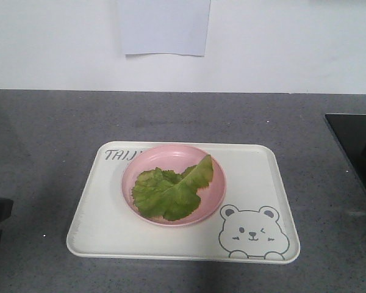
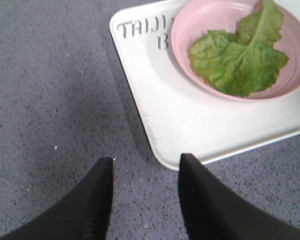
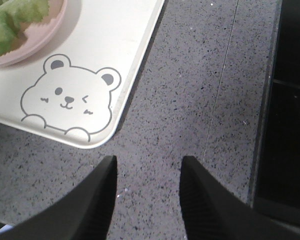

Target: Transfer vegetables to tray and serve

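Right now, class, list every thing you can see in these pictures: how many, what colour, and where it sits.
Lettuce leaf: one, bright green, lying in the pink plate.
Pink plate: one, round, on the tray.
Tray: one, cream-white, bear drawing at one corner, on the counter.
Counter: one, speckled grey.
Paper sheet: one, pale, on the white wall.
Black panel: one, at the counter's right edge.
Left gripper: black, open, over the counter beside the tray's front left corner.
Right gripper: black, open, over the counter beside the bear corner.

Spread right tool point(image 3: 146, 192) beside tray point(image 3: 125, 35)
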Robot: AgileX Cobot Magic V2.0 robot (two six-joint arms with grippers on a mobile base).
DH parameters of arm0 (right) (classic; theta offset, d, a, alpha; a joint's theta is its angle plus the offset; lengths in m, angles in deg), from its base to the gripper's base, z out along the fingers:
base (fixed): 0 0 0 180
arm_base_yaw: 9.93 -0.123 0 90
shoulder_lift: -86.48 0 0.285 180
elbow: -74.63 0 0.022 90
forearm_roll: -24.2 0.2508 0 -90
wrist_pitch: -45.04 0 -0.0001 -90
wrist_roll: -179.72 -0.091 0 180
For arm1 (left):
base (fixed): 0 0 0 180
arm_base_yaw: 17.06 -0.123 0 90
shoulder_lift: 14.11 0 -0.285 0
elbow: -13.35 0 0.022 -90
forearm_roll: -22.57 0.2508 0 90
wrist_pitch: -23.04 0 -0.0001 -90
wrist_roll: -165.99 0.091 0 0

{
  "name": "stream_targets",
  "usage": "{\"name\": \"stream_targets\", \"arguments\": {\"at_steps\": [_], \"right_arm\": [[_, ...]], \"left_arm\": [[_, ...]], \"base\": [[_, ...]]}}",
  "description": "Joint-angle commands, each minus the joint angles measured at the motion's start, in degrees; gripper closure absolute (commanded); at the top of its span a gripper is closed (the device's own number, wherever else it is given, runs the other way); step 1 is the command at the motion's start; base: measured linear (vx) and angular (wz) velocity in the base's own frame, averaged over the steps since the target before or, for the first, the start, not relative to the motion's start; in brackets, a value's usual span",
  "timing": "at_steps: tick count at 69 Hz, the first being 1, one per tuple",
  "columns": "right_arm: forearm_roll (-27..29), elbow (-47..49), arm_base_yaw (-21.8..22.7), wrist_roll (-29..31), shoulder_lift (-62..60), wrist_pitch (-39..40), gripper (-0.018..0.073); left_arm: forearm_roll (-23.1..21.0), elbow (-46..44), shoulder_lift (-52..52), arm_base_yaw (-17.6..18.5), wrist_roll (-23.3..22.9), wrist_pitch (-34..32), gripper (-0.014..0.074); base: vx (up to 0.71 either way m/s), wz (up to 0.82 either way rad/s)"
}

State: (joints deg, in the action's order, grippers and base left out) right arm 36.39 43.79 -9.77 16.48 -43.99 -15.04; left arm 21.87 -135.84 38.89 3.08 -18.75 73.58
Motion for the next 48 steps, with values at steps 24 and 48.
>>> {"name": "stream_targets", "arguments": {"at_steps": [24,48], "right_arm": [[0.3,-8.7,-0.1,0.9,-9.4,6.3,0.0343],[0.3,-10.2,-0.1,0.9,-9.4,7.9,0.057]], "left_arm": [[-0.5,5.2,-3.3,0.2,0.6,-7.9,0.0437],[-0.5,5.2,-3.3,0.2,0.6,-7.9,0.0553]], "base": [[0.0,0.0],[0.0,0.0]]}}
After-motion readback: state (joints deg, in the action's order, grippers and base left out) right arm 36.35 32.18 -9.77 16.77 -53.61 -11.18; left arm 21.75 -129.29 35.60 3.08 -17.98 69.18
